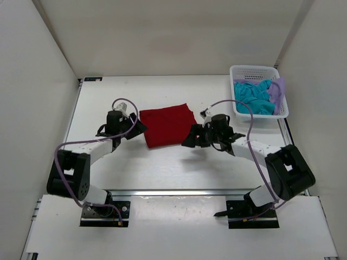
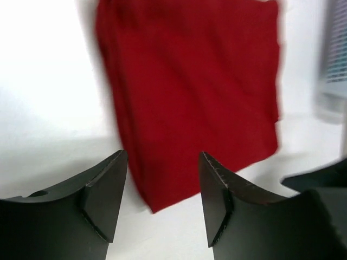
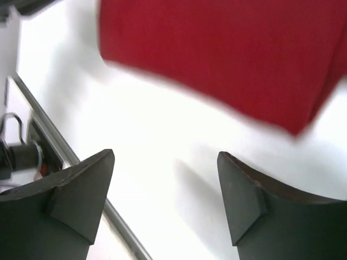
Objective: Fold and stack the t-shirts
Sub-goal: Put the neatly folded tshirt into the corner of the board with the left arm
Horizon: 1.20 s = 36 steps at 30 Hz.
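The red t-shirt (image 1: 167,125) lies folded into a flat rectangle in the middle of the white table. My left gripper (image 1: 140,127) stands open at its left edge, and in the left wrist view the near corner of the red t-shirt (image 2: 190,92) lies just beyond the open left gripper (image 2: 162,157). My right gripper (image 1: 190,138) is open at the shirt's right near corner. In the right wrist view the red t-shirt (image 3: 227,49) sits clear of the right gripper (image 3: 166,156), bare table between the fingers. The teal-blue t-shirt (image 1: 254,96) and lavender t-shirt (image 1: 277,89) lie crumpled in the basket.
A white mesh basket (image 1: 255,68) stands at the table's far right corner. White walls close in the left, back and right sides. A metal rail (image 1: 179,191) runs along the near edge, in front of the arm bases.
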Tool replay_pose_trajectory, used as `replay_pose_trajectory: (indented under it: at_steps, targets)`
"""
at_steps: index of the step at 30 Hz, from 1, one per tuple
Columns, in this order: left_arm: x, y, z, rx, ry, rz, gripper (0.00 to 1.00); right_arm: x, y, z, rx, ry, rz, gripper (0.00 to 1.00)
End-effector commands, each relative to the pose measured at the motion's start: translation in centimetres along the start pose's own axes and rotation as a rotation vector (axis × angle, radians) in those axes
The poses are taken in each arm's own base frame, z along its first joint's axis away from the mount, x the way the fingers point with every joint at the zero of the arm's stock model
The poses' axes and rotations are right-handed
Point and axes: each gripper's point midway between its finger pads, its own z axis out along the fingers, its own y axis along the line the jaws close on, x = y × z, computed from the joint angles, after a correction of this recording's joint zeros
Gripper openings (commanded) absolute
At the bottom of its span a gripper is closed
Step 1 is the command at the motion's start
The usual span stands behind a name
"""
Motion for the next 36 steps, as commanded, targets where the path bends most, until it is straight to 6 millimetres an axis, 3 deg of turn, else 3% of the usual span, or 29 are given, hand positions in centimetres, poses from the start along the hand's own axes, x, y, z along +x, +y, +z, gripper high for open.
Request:
replay_pose_trajectory:
  at_steps: [1, 2, 4, 8, 9, 10, 13, 15, 16, 18, 19, 20, 21, 22, 23, 25, 26, 27, 28, 29, 30, 32, 33, 34, 36]
  targets:
    - [2.5, 2.3, 0.9, -0.062, 0.091, 0.008, 0.66, 1.0, 0.6, -1.4, -0.008, -0.068, -0.012, 0.78]
    - [2.1, 2.0, 1.3, -0.047, 0.085, 0.009, 0.65, 1.8, 0.6, -1.9, -0.002, -0.07, -0.018, 0.79]
    - [3.3, 2.8, 2.6, -0.063, 0.134, -0.006, 0.66, 2.7, 0.4, -2.7, 0.009, -0.084, -0.006, 0.8]
    - [4.8, 2.4, 4.7, -0.064, 0.179, -0.014, 0.61, 4.3, 0.1, -4.1, 0.041, -0.118, -0.062, 0.72]
    - [5.0, 2.1, 4.9, -0.041, 0.181, -0.031, 0.53, 4.8, 0.0, -4.4, 0.05, -0.125, -0.073, 0.7]
    - [4.7, 2.0, 5.4, -0.037, 0.168, -0.046, 0.37, 5.0, 0.5, -4.3, 0.047, -0.126, -0.08, 0.67]
    - [5.1, 1.0, 6.4, -0.003, 0.176, -0.067, 0.11, 5.9, 0.6, -4.7, 0.057, -0.128, -0.117, 0.65]
    - [4.1, 0.5, 7.5, -0.011, 0.162, -0.07, 0.0, 6.1, 0.7, -5.1, 0.039, -0.142, -0.134, 0.65]
    - [3.4, 0.0, 7.9, -0.005, 0.151, -0.083, 0.0, 5.9, 0.3, -5.4, 0.035, -0.154, -0.105, 0.64]
    - [0.1, -0.8, 8.8, 0.005, 0.085, -0.115, 0.0, 5.4, 0.7, -5.9, -0.025, -0.17, -0.073, 0.63]
    - [-2.6, -1.4, 9.1, 0.022, 0.037, -0.135, 0.0, 5.4, 0.1, -6.0, -0.011, -0.165, -0.062, 0.61]
    - [-3.3, -1.0, 9.5, 0.018, 0.036, -0.158, 0.0, 5.1, -0.3, -6.0, 0.001, -0.17, -0.063, 0.6]
    - [-6.7, -0.7, 9.7, 0.024, -0.017, -0.178, 0.0, 5.2, -1.0, -6.0, 0.021, -0.154, -0.06, 0.6]
    - [-9.2, 0.0, 9.6, 0.022, -0.046, -0.203, 0.0, 4.9, -1.0, -5.9, 0.022, -0.147, -0.069, 0.58]
    - [-10.2, 0.7, 9.5, 0.006, -0.05, -0.214, 0.0, 5.0, -1.4, -5.9, 0.029, -0.141, -0.061, 0.56]
    - [-15.3, 2.7, 8.0, -0.015, -0.135, -0.232, 0.0, 4.8, -1.5, -5.5, 0.013, -0.115, -0.051, 0.54]
    - [-17.6, 6.3, 6.2, -0.072, -0.186, -0.271, 0.0, 4.3, -1.1, -5.5, -0.006, -0.126, -0.06, 0.54]
    - [-18.7, 7.2, 5.3, -0.086, -0.213, -0.28, 0.0, 4.2, -1.3, -5.1, -0.006, -0.116, -0.058, 0.53]
    - [-19.8, 9.7, 3.6, -0.126, -0.258, -0.315, 0.0, 4.1, -1.1, -4.8, -0.025, -0.105, -0.058, 0.53]
    - [-19.7, 12.4, 2.4, -0.16, -0.285, -0.368, 0.0, 4.4, -0.7, -4.3, -0.044, -0.079, -0.065, 0.53]
    - [-20.2, 13.1, 1.3, -0.158, -0.32, -0.397, 0.0, 4.2, -0.6, -4.2, -0.05, -0.08, -0.072, 0.53]
    - [-18.2, 17.1, -0.8, -0.211, -0.353, -0.495, 0.0, 4.5, -0.5, -3.5, -0.067, -0.041, -0.063, 0.52]
    - [-18.4, 17.5, -1.4, -0.206, -0.39, -0.505, 0.0, 4.8, -0.4, -3.3, -0.077, -0.029, -0.065, 0.52]
    - [-16.6, 18.6, -1.5, -0.223, -0.372, -0.535, 0.0, 4.9, 0.0, -3.1, -0.099, -0.02, -0.068, 0.52]
    - [-15.4, 20.3, -1.2, -0.25, -0.373, -0.575, 0.0, 4.8, 0.4, -3.0, -0.119, -0.012, -0.066, 0.51]
